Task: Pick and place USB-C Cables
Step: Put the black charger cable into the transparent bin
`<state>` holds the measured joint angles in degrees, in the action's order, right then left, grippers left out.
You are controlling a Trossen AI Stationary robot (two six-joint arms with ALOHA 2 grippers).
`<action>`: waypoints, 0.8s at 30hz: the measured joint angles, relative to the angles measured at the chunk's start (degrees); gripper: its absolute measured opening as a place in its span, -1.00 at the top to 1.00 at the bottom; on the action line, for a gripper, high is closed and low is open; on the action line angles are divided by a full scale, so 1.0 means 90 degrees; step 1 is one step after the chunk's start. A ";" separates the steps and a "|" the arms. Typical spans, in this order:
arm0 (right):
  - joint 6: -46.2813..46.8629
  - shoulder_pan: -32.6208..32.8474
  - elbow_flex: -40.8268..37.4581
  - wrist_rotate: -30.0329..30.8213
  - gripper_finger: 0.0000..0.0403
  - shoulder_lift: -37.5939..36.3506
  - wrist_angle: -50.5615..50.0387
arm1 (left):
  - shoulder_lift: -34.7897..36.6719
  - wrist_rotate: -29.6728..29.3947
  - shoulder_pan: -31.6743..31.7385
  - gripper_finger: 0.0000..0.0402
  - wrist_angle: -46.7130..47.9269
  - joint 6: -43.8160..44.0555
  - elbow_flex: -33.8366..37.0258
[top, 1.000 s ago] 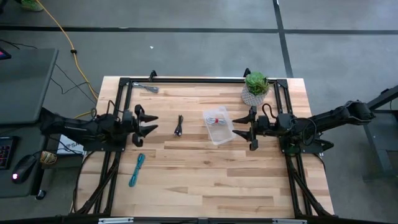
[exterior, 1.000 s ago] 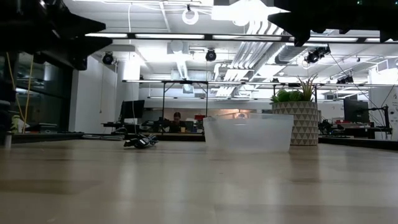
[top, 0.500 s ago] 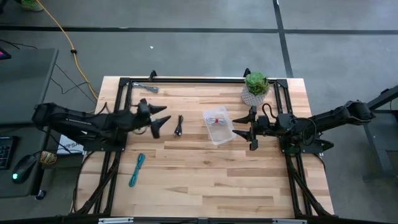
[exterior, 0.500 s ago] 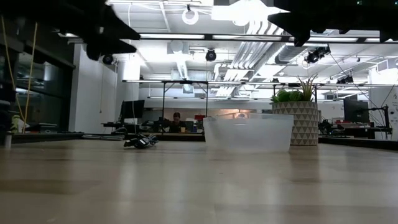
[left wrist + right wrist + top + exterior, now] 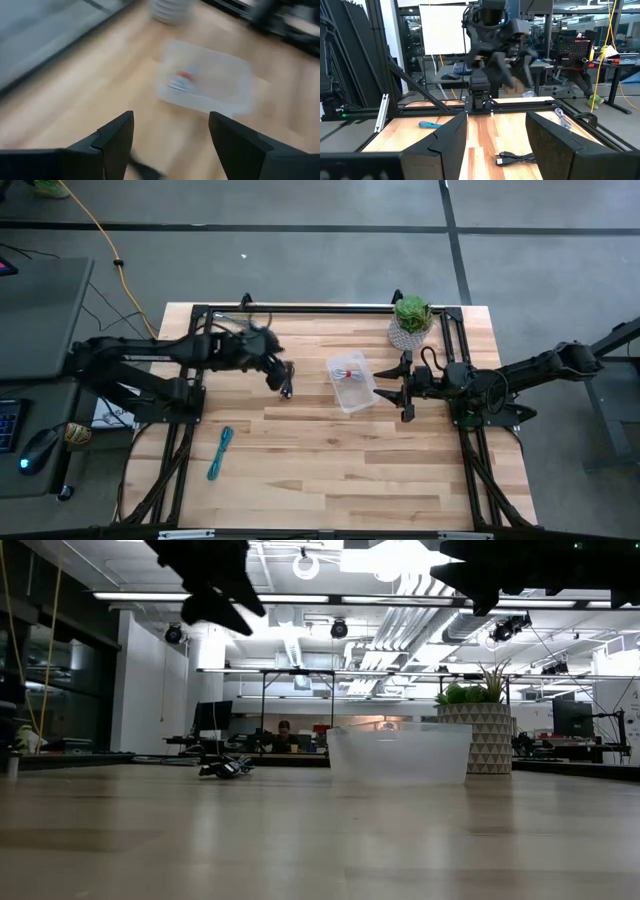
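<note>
Left gripper [image 5: 278, 372], jaws apart, hangs over black cable [image 5: 287, 383]; right gripper [image 5: 398, 391] jaws apart beside tub [image 5: 357, 395]. High view resolves red-and-white cable [image 5: 184, 80] inside; teal cable [image 5: 220, 452] lies apart

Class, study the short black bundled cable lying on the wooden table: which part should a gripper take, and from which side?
Grip the short black bundled cable at its middle, coming straight down with fingers across its narrow width: it lies flat, thin and elongated, and the open left gripper is already above it.
</note>
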<state>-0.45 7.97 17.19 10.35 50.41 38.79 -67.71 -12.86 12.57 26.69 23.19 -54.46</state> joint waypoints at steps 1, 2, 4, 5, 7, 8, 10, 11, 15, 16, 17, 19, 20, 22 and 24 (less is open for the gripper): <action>0.0000 0.0000 0.0000 0.0000 0.03 0.0000 0.0000 | -0.0096 0.0381 -0.0012 -0.19 -0.0084 0.0051 -0.0012; 0.0000 0.0000 0.0000 0.0000 0.03 0.0000 0.0000 | -0.0185 0.0668 -0.0032 -0.19 -0.0136 0.0069 -0.0012; 0.0000 0.0000 0.0000 -0.0002 0.03 0.0000 0.0000 | -0.0369 0.0962 -0.0037 -0.19 -0.0198 0.0081 -0.0012; 0.0000 0.0000 0.0000 0.0000 0.03 0.0000 0.0000 | -0.0462 0.0978 -0.0030 -0.19 -0.0167 0.0140 -0.0012; 0.0000 0.0000 0.0000 0.0000 0.03 0.0000 -0.0002 | -0.0634 0.0904 0.0029 -0.19 -0.0049 0.0437 -0.0012; -0.0001 0.0000 0.0000 0.0000 0.03 0.0000 -0.0002 | -0.0718 0.0835 0.0070 -0.19 0.0002 0.0694 -0.0012; -0.0002 0.0000 0.0000 0.0000 0.03 0.0000 -0.0002 | -0.0904 0.0808 0.0206 -0.19 0.0010 0.1067 -0.0012; -0.0001 0.0000 0.0000 0.0000 0.03 0.0000 -0.0002 | -0.0993 0.0806 0.0283 -0.19 0.0015 0.1164 -0.0014; 0.0000 0.0001 0.0000 0.0000 0.03 -0.0001 -0.0002 | -0.1426 0.0589 0.0518 -0.19 0.0237 0.1237 -0.0085; 0.0000 0.0000 0.0000 0.0000 0.03 0.0000 -0.0002 | -0.1553 0.0497 0.0551 -0.19 0.0349 0.1216 -0.0100; -0.0002 0.0000 0.0000 0.0000 0.03 0.0000 -0.0001 | -0.1671 0.0418 0.0573 -0.19 0.0435 0.1210 -0.0118; -0.0002 0.0000 0.0000 0.0000 0.03 0.0000 -0.0002 | -0.1892 0.0236 0.0579 -0.19 0.0494 0.1210 -0.0126; -0.0002 0.0000 0.0000 0.0000 0.03 0.0000 0.0000 | -0.1996 0.0169 0.0576 -0.19 0.0542 0.1220 -0.0126; -0.0001 0.0000 0.0000 0.0000 0.03 0.0000 -0.0002 | -0.2215 0.0067 0.0555 -0.19 0.0618 0.1242 -0.0126; -0.0001 0.0002 0.0000 0.0000 0.03 -0.0001 -0.0001 | -0.2411 -0.0003 0.0526 -0.19 0.0713 0.1271 -0.0126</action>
<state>-0.45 7.99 17.19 10.35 50.41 38.78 -89.41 -12.89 17.30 33.11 34.63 -55.59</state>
